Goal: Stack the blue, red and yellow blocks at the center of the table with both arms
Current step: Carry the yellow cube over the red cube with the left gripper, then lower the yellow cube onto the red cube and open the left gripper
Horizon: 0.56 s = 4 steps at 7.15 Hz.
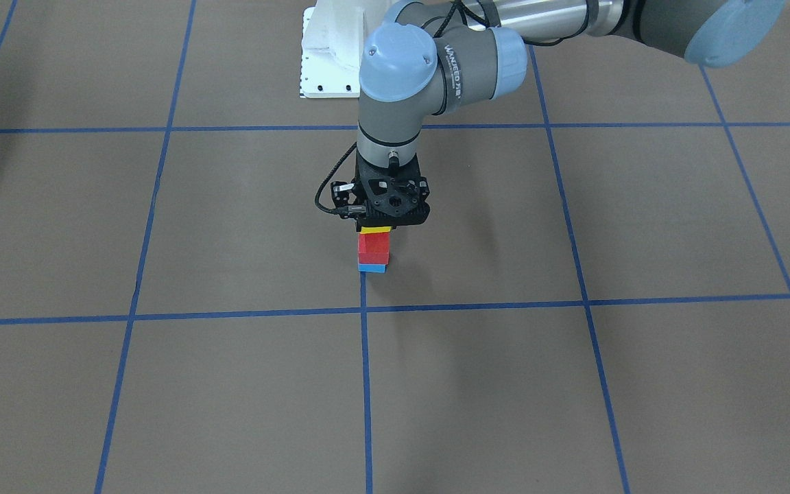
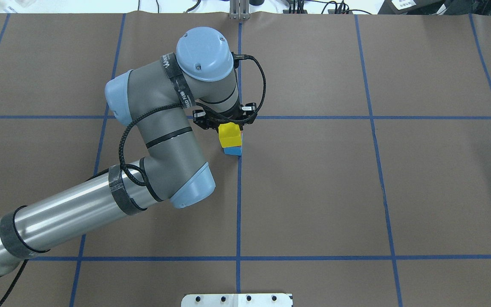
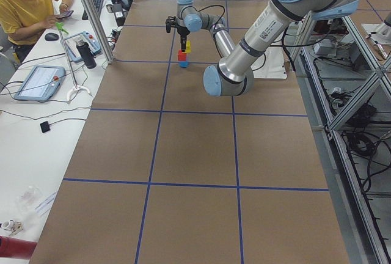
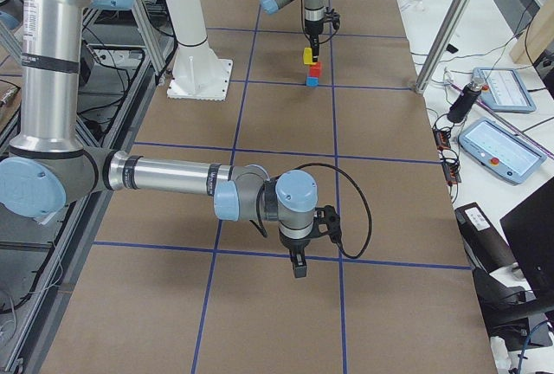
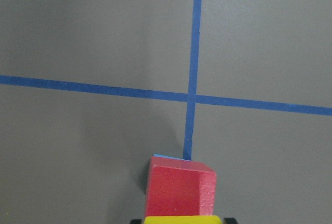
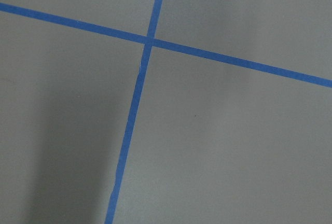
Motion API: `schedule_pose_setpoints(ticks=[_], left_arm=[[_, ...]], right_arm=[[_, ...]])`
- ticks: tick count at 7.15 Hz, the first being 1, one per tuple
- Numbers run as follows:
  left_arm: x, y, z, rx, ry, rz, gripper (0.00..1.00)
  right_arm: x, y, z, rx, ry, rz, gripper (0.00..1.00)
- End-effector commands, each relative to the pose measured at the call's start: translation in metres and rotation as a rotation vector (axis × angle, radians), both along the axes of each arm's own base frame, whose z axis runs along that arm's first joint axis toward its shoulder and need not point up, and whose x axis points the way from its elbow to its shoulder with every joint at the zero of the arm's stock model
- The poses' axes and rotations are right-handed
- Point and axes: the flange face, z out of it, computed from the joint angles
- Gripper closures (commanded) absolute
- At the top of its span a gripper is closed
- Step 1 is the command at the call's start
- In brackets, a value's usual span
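A blue block (image 1: 372, 267) lies on the table by the centre tape cross, with a red block (image 1: 374, 247) stacked on it. My left gripper (image 1: 385, 209) points straight down over the stack and is shut on the yellow block (image 2: 229, 135), held right at the top of the red block. I cannot tell whether the two touch. In the left wrist view the yellow block (image 5: 181, 220) shows at the bottom edge above the red block (image 5: 180, 190). My right gripper (image 4: 299, 268) hangs low over bare table far from the stack. I cannot tell if it is open.
The robot's white base plate (image 1: 326, 55) sits at the table edge on the robot's side. Blue tape lines (image 2: 239, 192) divide the brown table into squares. The left arm's elbow (image 2: 160, 140) hangs over the table beside the stack. Tablets and an operator are beyond the far edge (image 3: 36, 80).
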Motion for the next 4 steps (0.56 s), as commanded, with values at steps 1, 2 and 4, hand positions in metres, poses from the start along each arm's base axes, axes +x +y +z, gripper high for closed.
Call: schedule_pose_setpoints(ticks=[1,2,4], left_arm=[[0.006,-0.004,-0.007,0.001,-0.003,0.001,0.89],[0.006,-0.006,-0.007,0.002,-0.004,0.001,0.89],[0.009,-0.014,-0.001,0.040,-0.033,0.004,0.89]], right_arm=[[0.000,0.000,0.000,0.000,0.001,0.000,0.00],[0.000,0.001,0.001,-0.003,0.001,0.000,0.00],[0.000,0.001,0.002,-0.005,0.001,0.000,0.00]])
